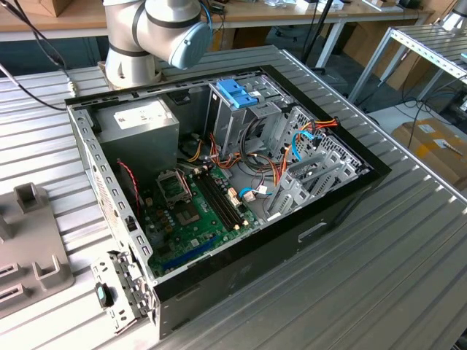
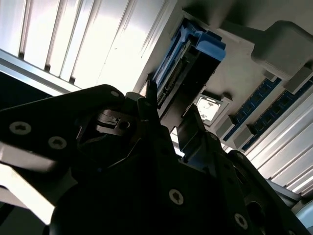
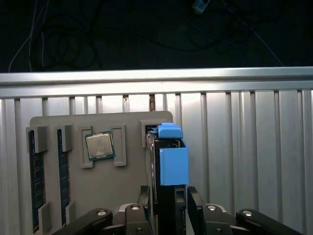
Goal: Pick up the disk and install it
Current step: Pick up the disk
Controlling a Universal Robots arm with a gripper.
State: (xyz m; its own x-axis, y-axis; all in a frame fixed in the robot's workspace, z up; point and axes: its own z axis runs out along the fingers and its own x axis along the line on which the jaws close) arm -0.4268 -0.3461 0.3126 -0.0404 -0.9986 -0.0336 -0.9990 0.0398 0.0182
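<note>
Clearly, the disk (image 3: pixel 172 166) stands on its end in a slot of the grey tray (image 3: pixel 98 191). Its long axis therefore points straight up toward the gripper (image 3: pixel 168 198) and runs along the fingers (image 3: pixel 194 203). In both wrist views the upper end of the disk sits between the two fingers, one by each broad face, and they look still open around it. The lower end appears to be in the slot, so I judge that the disk is not yet grasped or lifted out.

On the same tray, beside the disk, lie a processor chip (image 3: pixel 100 145) and two memory sticks (image 3: pixel 34 191). In the exterior view the tray is at about nine o'clock from the open computer case (image 1: pixel 343 197). It is well apart from the drive cage, where a bare blue bracket (image 1: pixel 237 93) shows at about twelve o'clock inside the case.
</note>
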